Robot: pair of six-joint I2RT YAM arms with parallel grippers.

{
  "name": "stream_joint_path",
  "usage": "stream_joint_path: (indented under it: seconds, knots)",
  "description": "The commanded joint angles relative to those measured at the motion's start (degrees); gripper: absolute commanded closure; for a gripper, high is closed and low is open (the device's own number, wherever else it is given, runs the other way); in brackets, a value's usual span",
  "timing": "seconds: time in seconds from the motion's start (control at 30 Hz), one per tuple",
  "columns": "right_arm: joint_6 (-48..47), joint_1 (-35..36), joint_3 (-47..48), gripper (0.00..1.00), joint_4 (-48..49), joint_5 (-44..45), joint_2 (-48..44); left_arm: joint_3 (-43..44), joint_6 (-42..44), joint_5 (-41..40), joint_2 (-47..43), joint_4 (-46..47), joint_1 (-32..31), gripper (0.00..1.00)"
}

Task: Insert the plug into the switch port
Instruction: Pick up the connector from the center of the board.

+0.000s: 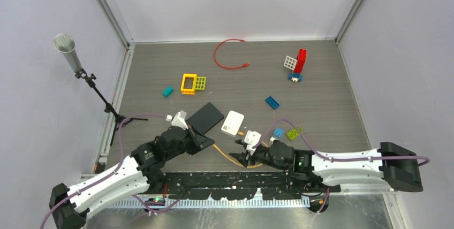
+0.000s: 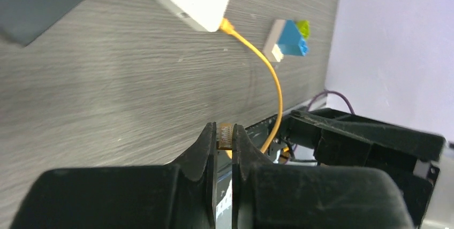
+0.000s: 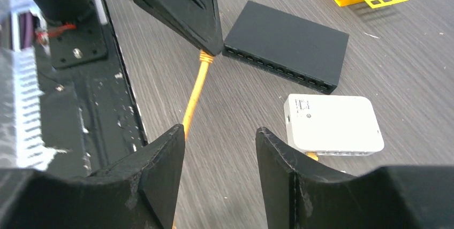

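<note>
The black switch (image 1: 205, 117) lies flat on the table; its row of ports faces the arms in the right wrist view (image 3: 286, 44). My left gripper (image 1: 209, 144) is shut on the orange cable's plug (image 2: 225, 135), a little short of the switch's near left corner (image 3: 205, 56). The orange cable (image 2: 270, 76) curves back to a white box (image 1: 232, 122). My right gripper (image 3: 219, 130) is open and empty, over the table just right of the cable (image 3: 194, 95) and near the white box (image 3: 332, 124).
A yellow brick frame (image 1: 192, 83), teal (image 1: 168, 91) and blue bricks (image 1: 272, 102), a red cable (image 1: 227, 55) and a red-and-white brick stack (image 1: 297, 64) lie farther back. Small blue and green bricks (image 1: 285, 132) sit right of the white box. A microphone stand (image 1: 88, 76) is at left.
</note>
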Motion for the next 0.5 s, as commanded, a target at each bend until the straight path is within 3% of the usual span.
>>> stream_joint_path:
  seconds: [0.0, 0.3, 0.47]
  knots:
    - [-10.09, -0.11, 1.05, 0.44, 7.11, -1.58, 5.21, 2.37, -9.91, -6.89, -1.32, -12.63, -0.07, 1.0]
    - [-16.89, 0.61, 7.61, 0.44, 22.69, -3.3, 23.47, 8.24, -21.43, -12.35, 0.91, -31.23, -0.07, 1.0]
    - [-16.97, 1.82, 11.88, 0.43, 33.85, -1.43, 35.77, 9.03, -23.28, -12.26, 1.77, -31.29, -0.15, 1.0]
